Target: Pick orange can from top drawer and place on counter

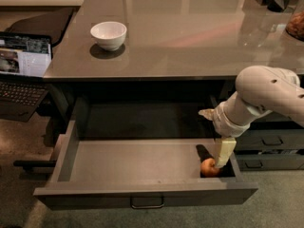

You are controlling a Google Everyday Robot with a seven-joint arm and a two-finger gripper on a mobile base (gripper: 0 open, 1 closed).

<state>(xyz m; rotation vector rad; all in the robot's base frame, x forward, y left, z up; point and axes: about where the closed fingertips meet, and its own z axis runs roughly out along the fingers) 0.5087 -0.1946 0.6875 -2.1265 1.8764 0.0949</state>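
Probably light and roll-prone, the orange can [208, 168] by the gripper [221, 159] in the top drawer [133, 158] wanted a mid-body grasp; the jaws were open.

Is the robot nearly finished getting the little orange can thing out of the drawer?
Not yet. Done: the wide grey top drawer is pulled open. In hand: the gripper is down in its right front corner, right at the small round orange can, which sits on the drawer floor. Left: lifting it out and setting it on the glossy grey-brown counter.
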